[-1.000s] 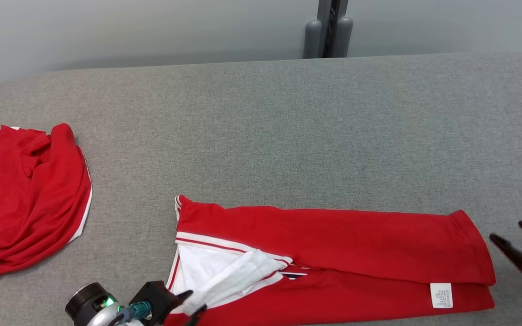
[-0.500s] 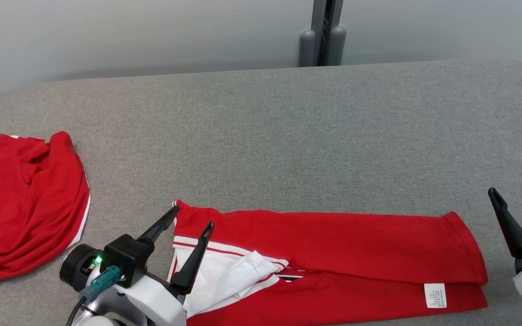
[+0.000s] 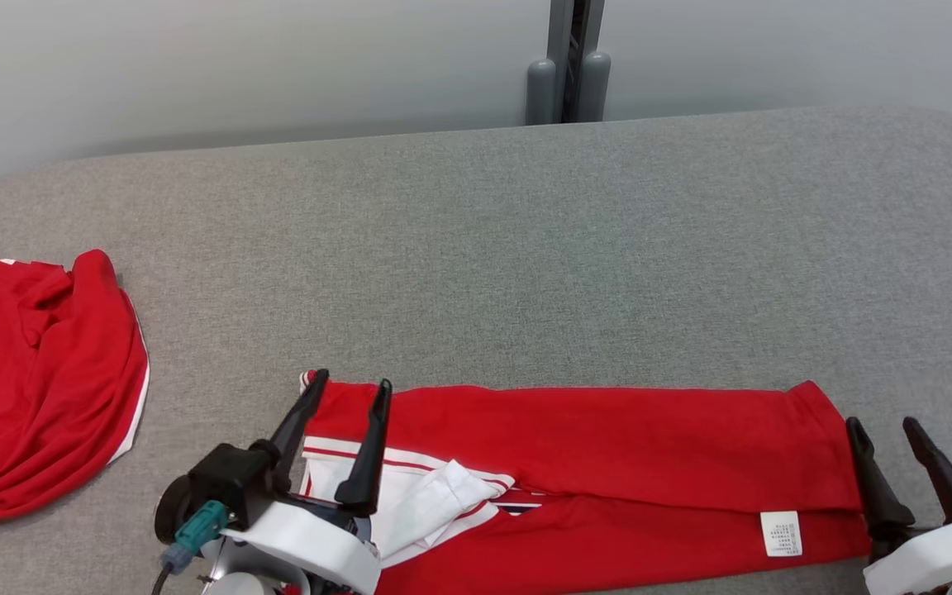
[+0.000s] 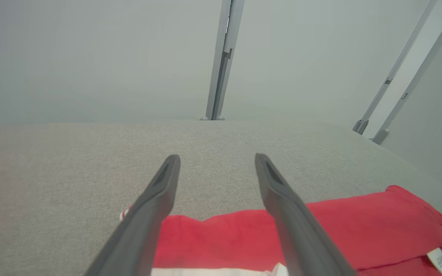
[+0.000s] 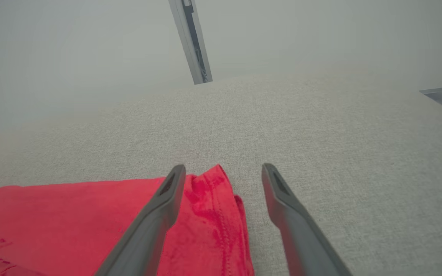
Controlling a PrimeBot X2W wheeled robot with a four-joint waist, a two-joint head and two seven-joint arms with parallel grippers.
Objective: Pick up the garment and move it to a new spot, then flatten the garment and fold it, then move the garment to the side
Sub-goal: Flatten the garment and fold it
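The garment (image 3: 592, 471) is red with white trim, folded into a long strip along the near edge of the grey table (image 3: 525, 248). A white care label (image 3: 779, 533) shows near its right end. My left gripper (image 3: 349, 384) hovers open over the strip's left end, holding nothing. In the left wrist view its fingers (image 4: 155, 199) frame the red far edge of the garment (image 4: 225, 237). My right gripper (image 3: 882, 426) is open at the strip's right end. The right wrist view shows that end of the garment (image 5: 213, 214) between and left of the right gripper (image 5: 224, 168).
A second red garment (image 3: 38, 380) lies bunched at the table's left edge. Grey posts (image 3: 567, 74) stand behind the table's far edge against a pale wall. Bare grey table surface stretches beyond the strip.
My left gripper let go of the white collar part, opened and rose over the strip's left end. The right gripper moved in to the strip's right end. The camera shifted too.
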